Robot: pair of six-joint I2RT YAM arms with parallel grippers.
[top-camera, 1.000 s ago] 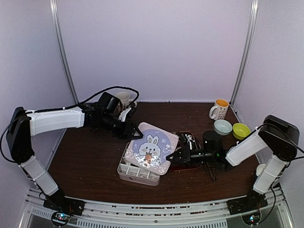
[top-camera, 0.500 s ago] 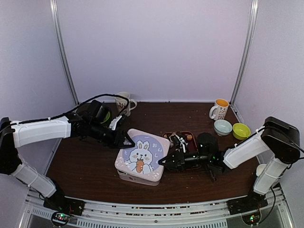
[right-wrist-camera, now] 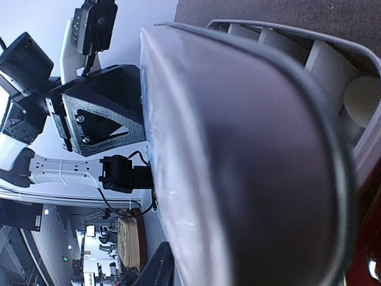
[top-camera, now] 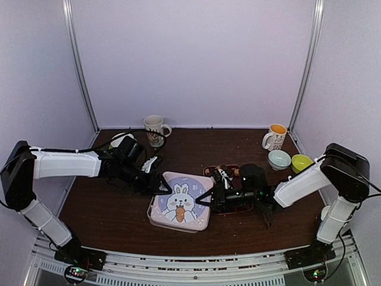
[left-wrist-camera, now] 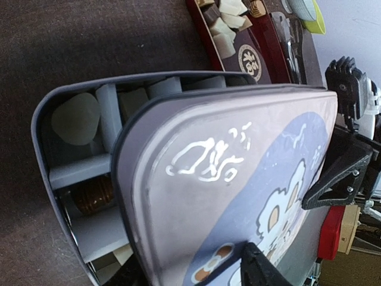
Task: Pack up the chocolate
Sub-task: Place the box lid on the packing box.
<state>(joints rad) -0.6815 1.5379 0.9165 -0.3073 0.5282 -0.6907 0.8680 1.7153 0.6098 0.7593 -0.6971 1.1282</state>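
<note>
A pale lid with a rabbit picture (top-camera: 181,199) lies almost flat over the white compartment box (top-camera: 172,225), slightly askew. My left gripper (top-camera: 159,180) is shut on the lid's far-left edge; one finger (left-wrist-camera: 262,271) rests on its top. My right gripper (top-camera: 209,198) is shut on the lid's right edge; one finger (right-wrist-camera: 161,268) shows beside it. Through the open gap, the left wrist view shows chocolate in the compartments: a cream round (left-wrist-camera: 74,118) and a dark brown piece (left-wrist-camera: 95,193). More cream and brown pieces (left-wrist-camera: 229,24) lie in the dark-red tray (top-camera: 233,171) behind the right gripper.
A white mug (top-camera: 155,127) stands at the back left. A mug with an orange inside (top-camera: 275,137), a pale bowl (top-camera: 278,159) and a yellow-green bowl (top-camera: 302,163) stand at the back right. Metal tongs (left-wrist-camera: 286,42) lie by the tray.
The lid was tilted up above the box and has come down nearly flat onto it. The left gripper lowered with it, both grippers still holding its edges.
</note>
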